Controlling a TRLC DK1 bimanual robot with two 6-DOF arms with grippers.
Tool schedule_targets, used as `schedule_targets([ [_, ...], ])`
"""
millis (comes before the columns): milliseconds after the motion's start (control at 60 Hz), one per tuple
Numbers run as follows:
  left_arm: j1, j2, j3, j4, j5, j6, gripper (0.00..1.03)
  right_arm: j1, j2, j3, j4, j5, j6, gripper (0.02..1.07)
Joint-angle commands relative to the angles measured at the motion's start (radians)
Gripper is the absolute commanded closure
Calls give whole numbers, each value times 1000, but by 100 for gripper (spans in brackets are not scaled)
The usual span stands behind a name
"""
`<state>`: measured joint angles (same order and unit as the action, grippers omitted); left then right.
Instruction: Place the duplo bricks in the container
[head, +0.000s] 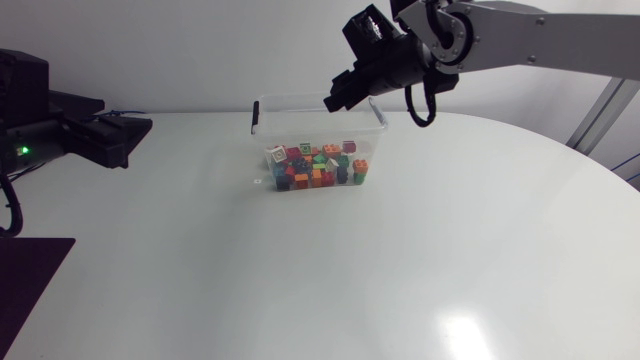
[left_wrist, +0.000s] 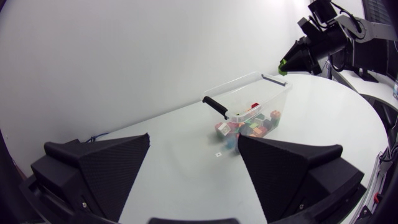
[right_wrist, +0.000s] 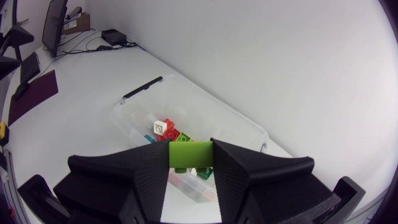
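Observation:
A clear plastic container (head: 262, 112) with black handles stands at the back of the table, with several coloured duplo bricks (head: 318, 166) piled in its near half. My right gripper (head: 334, 102) hangs above the container's far rim, shut on a green duplo brick (right_wrist: 190, 154) held between its fingers. In the left wrist view the same green brick (left_wrist: 283, 63) shows at that gripper's tip, above the container (left_wrist: 214, 103). My left gripper (left_wrist: 194, 163) is at the table's left side, far from the container, open and empty.
The white table (head: 400, 260) spreads wide around the container. A dark mat (head: 30, 285) lies at the front left corner.

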<state>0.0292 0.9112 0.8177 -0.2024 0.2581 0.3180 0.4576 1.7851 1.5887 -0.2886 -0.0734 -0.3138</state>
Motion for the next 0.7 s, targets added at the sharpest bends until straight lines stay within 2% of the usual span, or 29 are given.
schedule_targets([
  [0,14,-31,-51,12,12,-43,5,-8,88,44,26,11,27,75],
  [100,31,-66,-88,12,13,-79,5,-14,158,99,46,12,25,74],
  [133,37,-78,-98,12,13,-91,5,-16,177,109,65,17,22,71],
  [233,61,-127,-137,12,15,-103,5,-22,261,168,83,41,4,37],
  [350,77,-210,-187,17,15,-120,5,-23,327,212,118,73,-11,9],
  [500,109,-305,-241,17,17,-123,5,-28,323,194,160,123,-5,7],
  [683,178,-368,-270,9,53,-126,5,-60,117,-9,258,176,19,7],
])
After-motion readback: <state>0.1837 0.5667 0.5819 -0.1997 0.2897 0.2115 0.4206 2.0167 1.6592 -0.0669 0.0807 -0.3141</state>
